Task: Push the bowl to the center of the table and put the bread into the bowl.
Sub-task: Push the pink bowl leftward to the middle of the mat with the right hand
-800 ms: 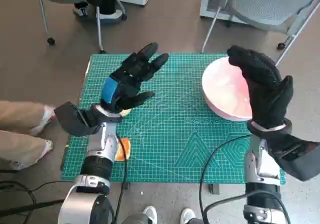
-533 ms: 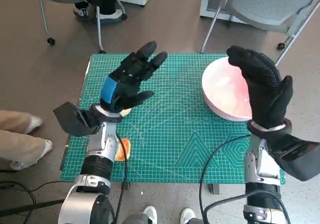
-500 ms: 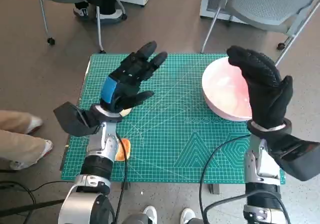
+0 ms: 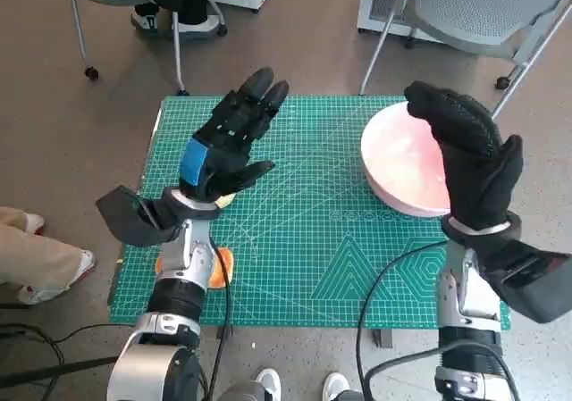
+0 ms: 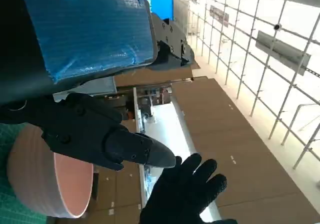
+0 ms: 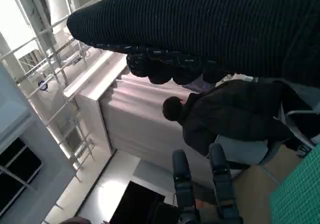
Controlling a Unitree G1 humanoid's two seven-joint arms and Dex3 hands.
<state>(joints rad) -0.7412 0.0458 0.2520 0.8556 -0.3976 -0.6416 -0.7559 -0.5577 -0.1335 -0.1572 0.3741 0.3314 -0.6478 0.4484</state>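
A pink bowl (image 4: 400, 169) stands at the right side of the green mat (image 4: 304, 231); the left wrist view shows the bowl (image 5: 35, 176) too. My gloved right hand (image 4: 469, 155) is raised over the bowl's right part, fingers together, holding nothing. My left hand (image 4: 228, 142) with blue tape is lifted above the mat's left half, fingers stretched out and empty. The bread (image 4: 218, 265) lies near the mat's front left, mostly hidden behind my left forearm. Another pale bit of bread (image 4: 223, 201) peeks out under the left wrist.
Chairs (image 4: 483, 8) stand behind the table. A person's legs and shoe (image 4: 36, 249) are on the floor at the left. In the right wrist view a person in dark clothes (image 6: 225, 119) sits beyond the table. Cables (image 4: 384, 285) hang at the table's front edge.
My left hand's fingers have drawn closer together and shifted slightly. The person's leg at the left has pulled back. The right hand and bowl have not moved.
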